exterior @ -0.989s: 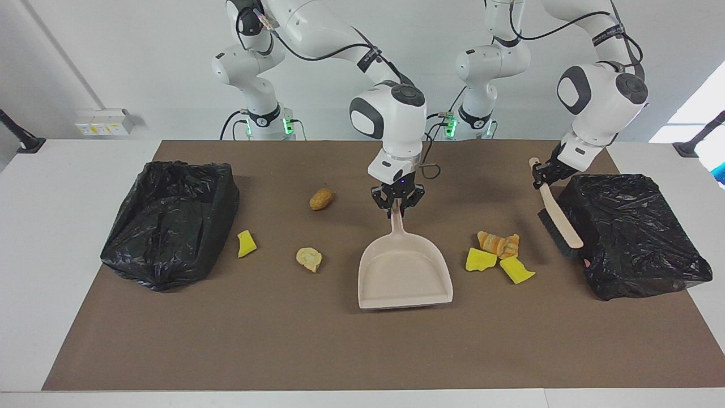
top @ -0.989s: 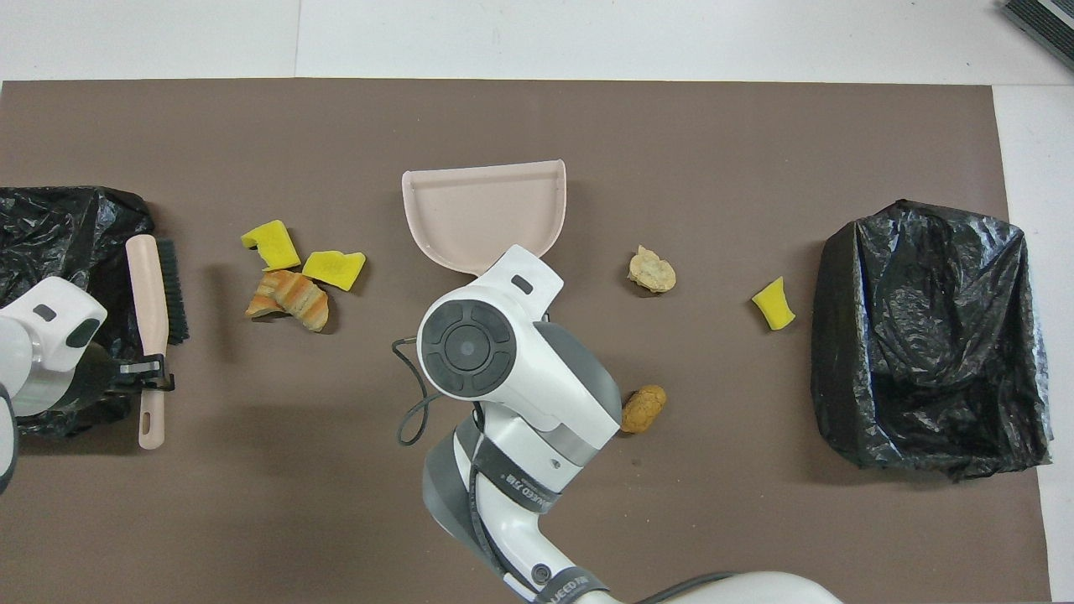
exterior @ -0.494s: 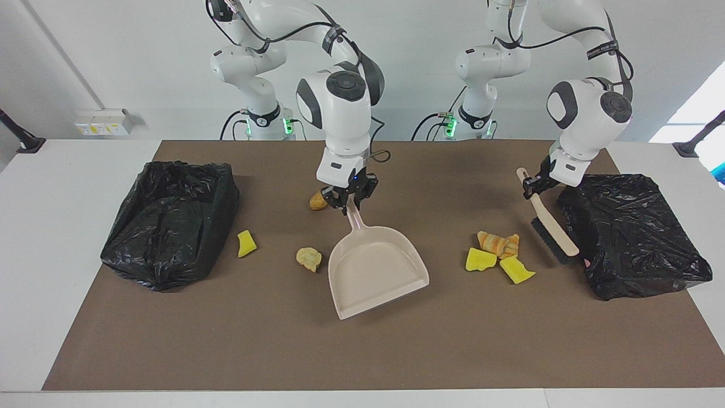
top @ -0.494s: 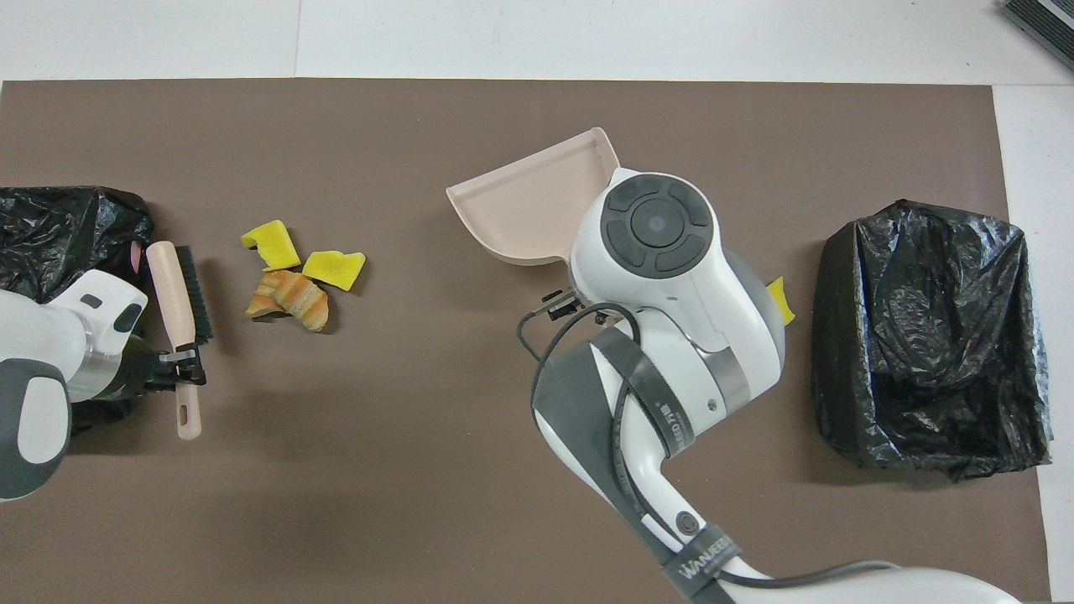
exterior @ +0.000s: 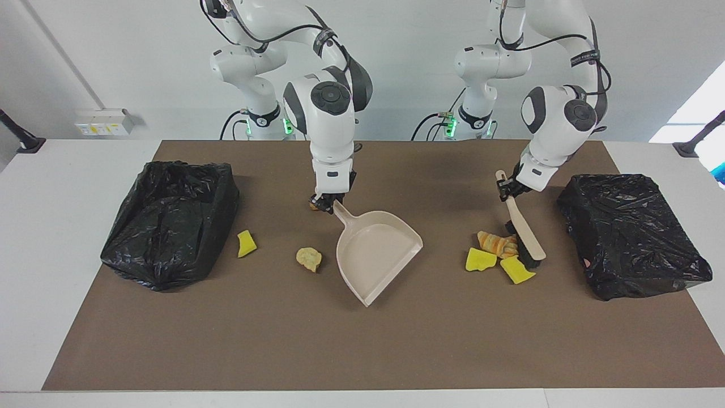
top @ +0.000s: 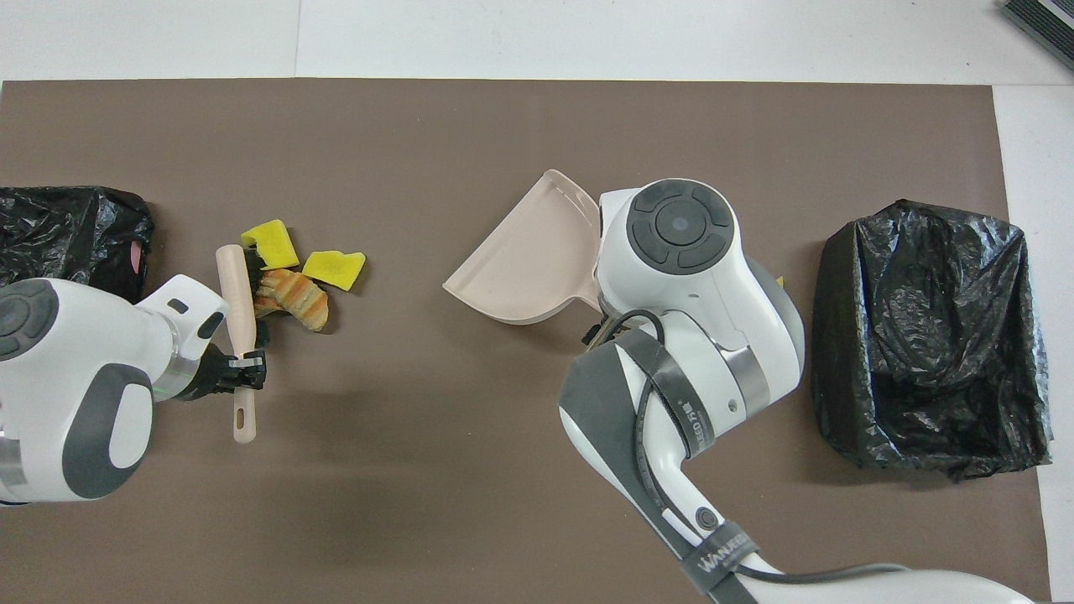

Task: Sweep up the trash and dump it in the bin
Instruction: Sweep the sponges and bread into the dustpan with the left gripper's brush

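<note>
Evidently the two tools are being set up as a pair. In the upper middle of the facing view, the right gripper (exterior: 327, 205) is clenched on the handle of the beige dustpan (exterior: 376, 255). The pan is held over the brown mat (exterior: 362, 351), mid-frame, with its open mouth angled toward the left arm's end of the table, where most of the trash lies.

That heap is a striped bread lump (exterior: 498, 243) and two yellow sponge chunks (exterior: 480, 259) (exterior: 516, 270), clustered between the pan and the black-bagged bin (exterior: 634, 232) at the left arm's end.

The left gripper (exterior: 506, 190) grasps the brush (exterior: 524, 229) by its handle, its fingers tight around it. The bristles are down just beside the heap, on the side facing that bin — a stroke from there would likely push the scraps toward the pan's mouth.

Other trash lies loose toward the right arm's end: a tan lump (exterior: 309, 258) beside the pan, a yellow chunk (exterior: 246, 243) near the second bin (exterior: 170, 221), and a brown lump largely hidden by the right gripper.
</note>
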Robot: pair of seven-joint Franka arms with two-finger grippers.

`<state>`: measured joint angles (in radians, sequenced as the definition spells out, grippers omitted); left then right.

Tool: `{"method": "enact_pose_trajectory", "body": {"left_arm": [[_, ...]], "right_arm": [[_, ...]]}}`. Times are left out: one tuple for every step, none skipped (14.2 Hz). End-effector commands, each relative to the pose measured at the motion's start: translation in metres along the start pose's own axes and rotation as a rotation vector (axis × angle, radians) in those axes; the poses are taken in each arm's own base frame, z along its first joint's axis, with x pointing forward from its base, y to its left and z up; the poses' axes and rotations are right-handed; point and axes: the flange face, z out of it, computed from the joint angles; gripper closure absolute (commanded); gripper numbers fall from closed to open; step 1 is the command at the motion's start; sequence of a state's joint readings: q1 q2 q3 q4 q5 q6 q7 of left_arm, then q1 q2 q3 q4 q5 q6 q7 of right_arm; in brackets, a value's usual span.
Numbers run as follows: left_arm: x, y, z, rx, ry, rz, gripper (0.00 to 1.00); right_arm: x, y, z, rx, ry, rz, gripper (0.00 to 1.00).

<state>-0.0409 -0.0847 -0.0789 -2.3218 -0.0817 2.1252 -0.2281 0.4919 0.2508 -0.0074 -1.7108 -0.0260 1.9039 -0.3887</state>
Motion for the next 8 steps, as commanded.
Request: {"method": "enact_pose_trajectory", "body": {"left_arm": [[-0.013, 0.031, 0.004, 0.002, 0.009, -0.002, 1.00], [-0.016, 0.043, 0.004, 0.001, 0.009, -0.005, 1.00], [-0.020, 0.055, 0.005, 0.003, 0.008, -0.016, 1.00], [-0.027, 0.071, 0.006, 0.006, 0.008, -0.024, 1.00], [-0.031, 0.082, 0.004, 0.005, 0.014, -0.039, 1.00], [-0.031, 0.090, 0.000, 0.003, 0.019, -0.045, 1.00], [-0.029, 0.094, -0.002, 0.004, 0.016, -0.047, 1.00], [-0.025, 0.094, -0.007, 0.001, 0.018, -0.052, 1.00]], "right_arm": [[-0.018, -0.005, -0.002, 0.016, -0.005, -0.163, 1.00], [-0.019, -0.006, 0.002, 0.015, -0.012, -0.223, 1.00], [-0.019, -0.008, 0.006, 0.008, -0.019, -0.262, 1.00], [-0.018, -0.010, 0.011, 0.004, -0.023, -0.294, 1.00], [-0.018, -0.013, 0.017, -0.001, -0.023, -0.345, 1.00], [-0.017, -0.012, 0.021, -0.015, -0.007, -0.429, 1.00], [-0.018, -0.008, 0.026, -0.024, 0.008, -0.495, 1.00], [-0.020, -0.006, 0.030, -0.023, 0.007, -0.516, 1.00]]}}
